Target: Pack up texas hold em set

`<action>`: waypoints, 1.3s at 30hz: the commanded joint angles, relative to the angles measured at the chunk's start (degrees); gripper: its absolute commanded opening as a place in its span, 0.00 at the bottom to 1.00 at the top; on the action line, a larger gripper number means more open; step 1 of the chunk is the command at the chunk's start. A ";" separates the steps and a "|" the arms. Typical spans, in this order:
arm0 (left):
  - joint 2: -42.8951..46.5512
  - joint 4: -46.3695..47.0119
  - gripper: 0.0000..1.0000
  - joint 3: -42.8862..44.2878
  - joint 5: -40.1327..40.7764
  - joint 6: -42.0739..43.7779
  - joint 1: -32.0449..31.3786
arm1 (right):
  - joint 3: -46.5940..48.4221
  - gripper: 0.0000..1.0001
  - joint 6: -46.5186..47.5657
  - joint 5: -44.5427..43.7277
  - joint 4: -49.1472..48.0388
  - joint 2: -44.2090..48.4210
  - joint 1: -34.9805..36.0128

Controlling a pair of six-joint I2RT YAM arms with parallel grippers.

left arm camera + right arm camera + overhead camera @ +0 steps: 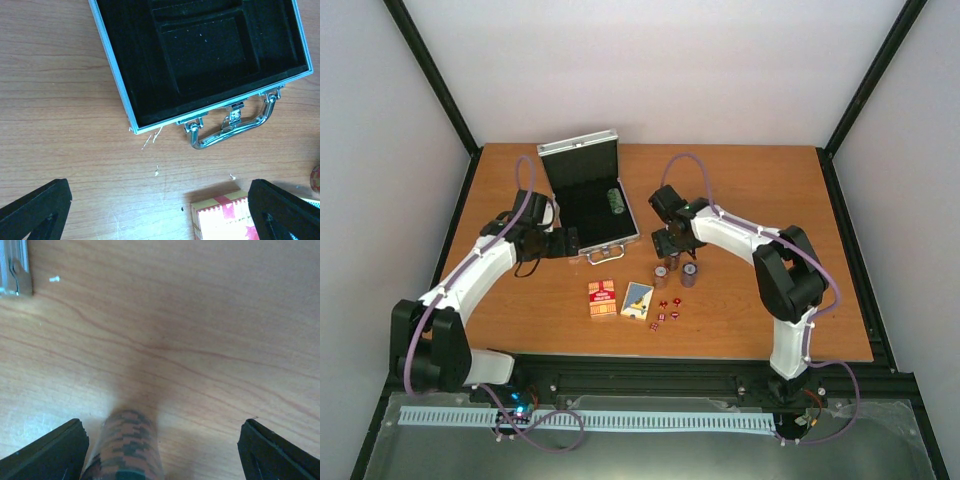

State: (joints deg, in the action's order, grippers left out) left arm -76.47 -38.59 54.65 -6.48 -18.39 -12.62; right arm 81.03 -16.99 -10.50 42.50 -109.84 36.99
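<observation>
The silver briefcase (601, 217) lies open on the table, lid up, black lining showing, and one green chip stack (616, 200) rests inside. My left gripper (567, 243) hovers open beside its handle (230, 127), with the red deck (225, 220) on the table well below it. A few chip stacks (689, 273) stand on the table right of the case. My right gripper (671, 248) is open above them; one brown-striped stack (127, 445) stands between its fingers (50, 452), close to the left one and well apart from the other. Tiny red dice (666, 310) lie nearby.
The red deck (603, 299) and the blue-yellow deck (638, 300) lie side by side in front of the case. A corner of the case (14, 270) shows at the upper left of the right wrist view. Black rails frame the table's edges.
</observation>
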 commanded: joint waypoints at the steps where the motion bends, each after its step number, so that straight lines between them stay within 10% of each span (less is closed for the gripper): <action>1: -0.67 0.15 1.00 2.06 -0.34 1.18 -0.03 | -1.23 0.83 -0.02 2.63 0.29 2.85 0.45; 11: -0.13 0.46 1.00 0.65 0.41 0.53 0.02 | -2.48 0.62 0.37 7.57 0.96 0.89 0.45; 22: -0.39 0.82 1.00 0.54 1.43 0.69 -0.02 | 1.09 0.05 1.18 4.83 1.96 0.67 0.45; 39: -2.06 1.92 1.00 0.68 1.64 1.25 -0.03 | 5.14 0.03 2.63 13.80 -33.28 -1.19 0.36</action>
State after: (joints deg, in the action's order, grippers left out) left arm -77.87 -38.00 54.59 -5.34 -18.17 -12.62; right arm 83.57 -13.93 0.14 22.39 -108.75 37.17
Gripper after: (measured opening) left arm 0.998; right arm 0.401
